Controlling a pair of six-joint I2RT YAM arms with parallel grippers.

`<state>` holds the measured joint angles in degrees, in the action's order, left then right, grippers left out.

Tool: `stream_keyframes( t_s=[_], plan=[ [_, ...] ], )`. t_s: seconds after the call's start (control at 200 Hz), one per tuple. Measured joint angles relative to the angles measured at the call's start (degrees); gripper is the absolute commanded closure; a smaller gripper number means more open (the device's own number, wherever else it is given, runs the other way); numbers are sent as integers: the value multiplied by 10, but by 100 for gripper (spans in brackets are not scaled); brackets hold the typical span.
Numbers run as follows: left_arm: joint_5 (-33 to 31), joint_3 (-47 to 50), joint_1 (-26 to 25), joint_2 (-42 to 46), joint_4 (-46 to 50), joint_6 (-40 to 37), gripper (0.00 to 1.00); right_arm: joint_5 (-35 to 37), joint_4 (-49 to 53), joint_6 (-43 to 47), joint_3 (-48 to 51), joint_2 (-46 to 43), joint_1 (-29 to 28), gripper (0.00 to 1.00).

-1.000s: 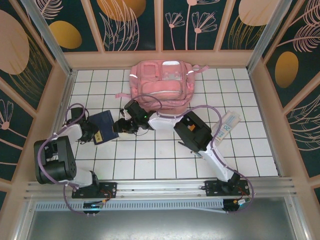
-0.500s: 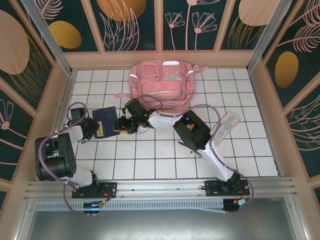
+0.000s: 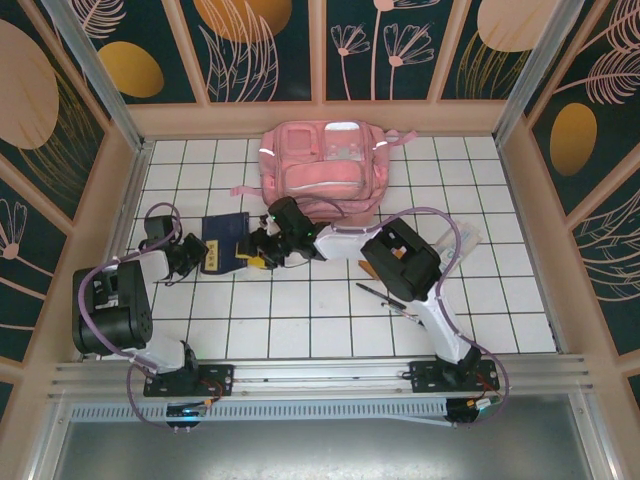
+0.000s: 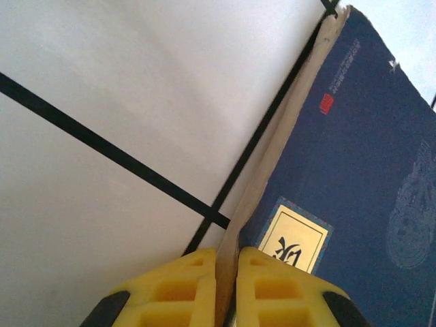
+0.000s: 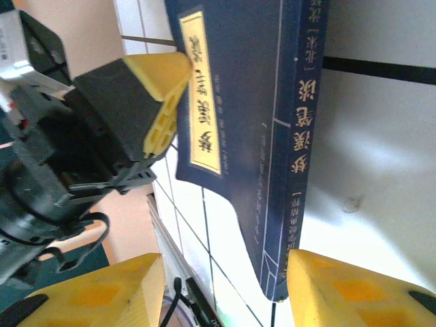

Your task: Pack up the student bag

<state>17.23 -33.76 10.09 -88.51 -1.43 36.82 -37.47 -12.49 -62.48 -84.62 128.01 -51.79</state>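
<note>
**A:** Status? Big stuff first.
**B:** Student bag sits at the middle of the table's far edge, front pockets up. Nothing of mine touches it.
**A:** The book?
**B:** Dark blue book, toward the table's left edge. It's near the bag's near-left corner but apart from it, and it lies between my two grippers.
**A:** Grips?
**B:** My left gripper is clamped on the book's paper edge, yellow fingers pinched tight. My right gripper is half open. The book's spine corner lies between its jaws, not squeezed.
**A:** Anything else?
**B:** A thin dark stick lies right of centre by my right arm. Can't tell what it is.
</note>
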Motion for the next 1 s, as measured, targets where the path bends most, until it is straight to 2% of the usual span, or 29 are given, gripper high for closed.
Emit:
stream_keyframes(
  t_s=[0.37, 0.505, 0.641, 0.736, 0.856, 1.001],
  plan=[
    [27, 24, -16, 17, -16, 26, 100, 133, 125, 16, -8, -10, -5, 48],
    [30, 25, -18, 17, -16, 31, 100, 203, 208, 48, -55, -8, -20, 49],
    [32, 23, -18, 15, -13, 29, 100, 259, 276, 94, -121, 13, -28, 54],
    [35, 21, -19, 14, -11, 26, 100, 266, 288, 114, -139, 28, -28, 55],
    [40, 21, -19, 11, -11, 24, 100, 241, 280, 117, -138, 37, -23, 60],
    [43, 19, -22, 10, -12, 24, 100, 197, 223, 122, -98, 31, -11, 73]
  ],
)
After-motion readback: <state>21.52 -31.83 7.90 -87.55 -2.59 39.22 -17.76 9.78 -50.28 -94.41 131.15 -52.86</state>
